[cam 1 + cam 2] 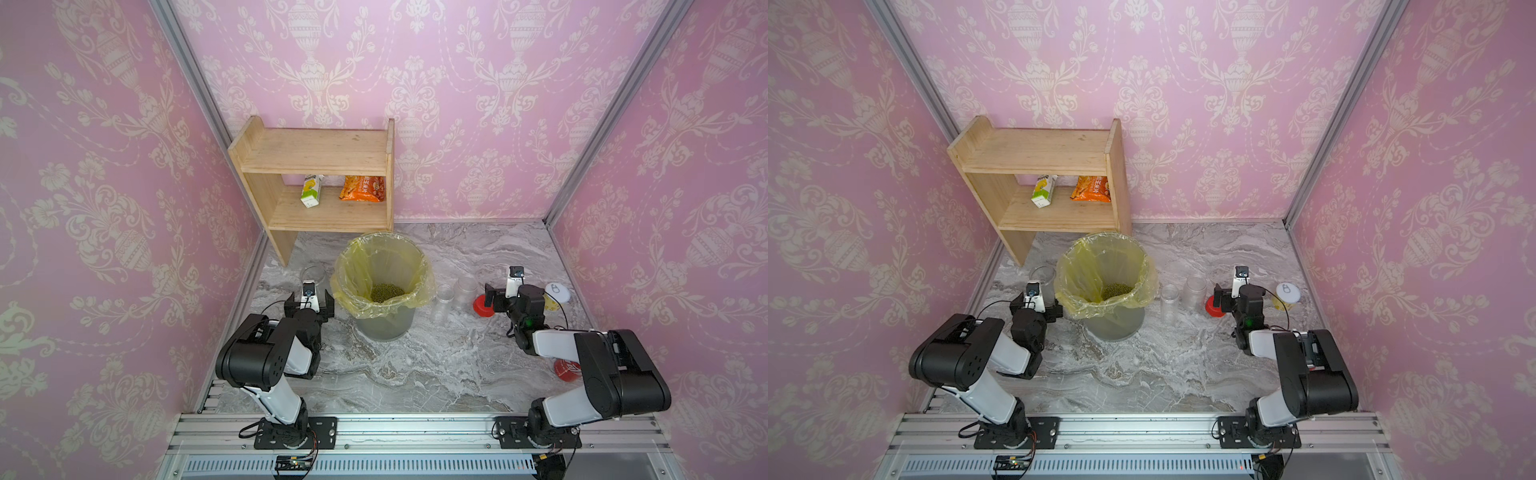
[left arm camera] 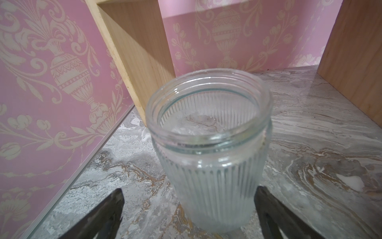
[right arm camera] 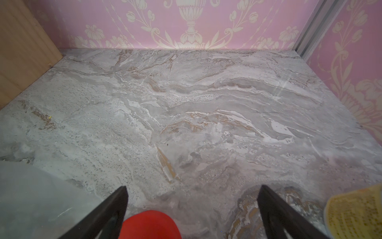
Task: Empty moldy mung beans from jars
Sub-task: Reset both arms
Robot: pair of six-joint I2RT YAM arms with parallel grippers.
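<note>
Mung beans (image 1: 386,293): a dark olive-green granular heap at the bottom of the grey round bin (image 1: 386,328), which is lined with a translucent yellow bag (image 1: 409,266) and stands mid-way across the grey marbled tabletop (image 1: 415,374); visible in both top views.

Wide ribbed clear jar (image 2: 208,157): upright, lidless, no beans visible inside, on the tabletop between the bin and the pale wooden two-tier shelf (image 1: 316,158).

Left gripper (image 1: 309,303): fingers spread wide. The jar's base stands between the tips, one finger (image 2: 266,207) just beside the wall, the other apart from it.

Two smooth clear jars (image 1: 444,301) (image 1: 466,291): upright, open, side by side, just right of the bin.

Red round lid (image 1: 481,306): flat on the tabletop beside them.

Right gripper (image 3: 192,186): fingers wide apart, holding nothing, poised over the lid.

Yellow tin with white pull-tab top (image 1: 556,296): right of this gripper.

Red drink can (image 1: 566,370): partly hidden behind the right arm.
</note>
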